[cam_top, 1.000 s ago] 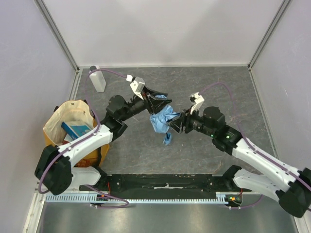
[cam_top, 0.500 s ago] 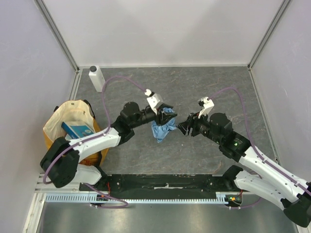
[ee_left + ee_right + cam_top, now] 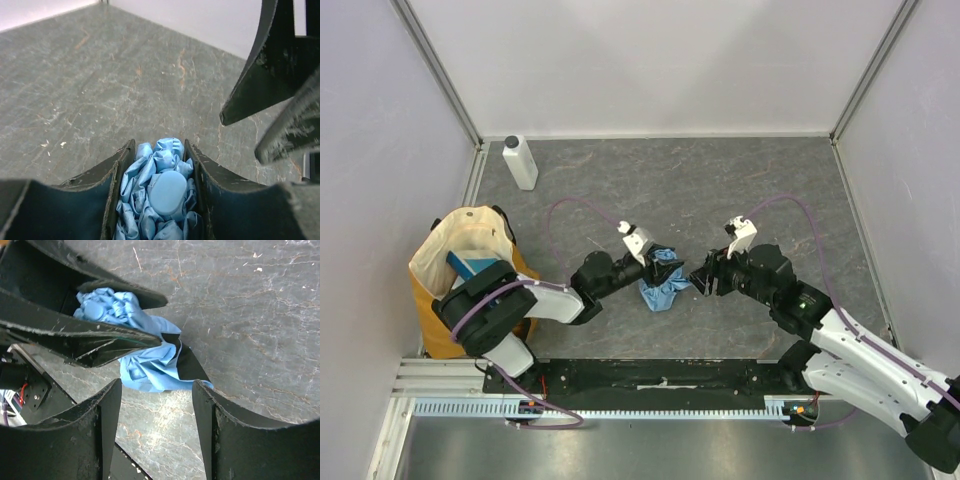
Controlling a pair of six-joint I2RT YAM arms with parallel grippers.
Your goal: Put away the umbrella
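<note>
Grey table [image 3: 740, 190], near middle: crumpled blue umbrella [image 3: 658, 292] clamped at its top end in the left claw [image 3: 657, 266], right claw [image 3: 702, 276] open and empty just beside it; bundling not done, fabric still hangs loose, next likely the right claw takes hold of it.

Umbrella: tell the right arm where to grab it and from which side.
Grip the umbrella's loose fabric hanging out of the left gripper, coming from the right. The left gripper clamps the bunched cap end, so only that free part is exposed, facing the open right gripper.
</note>
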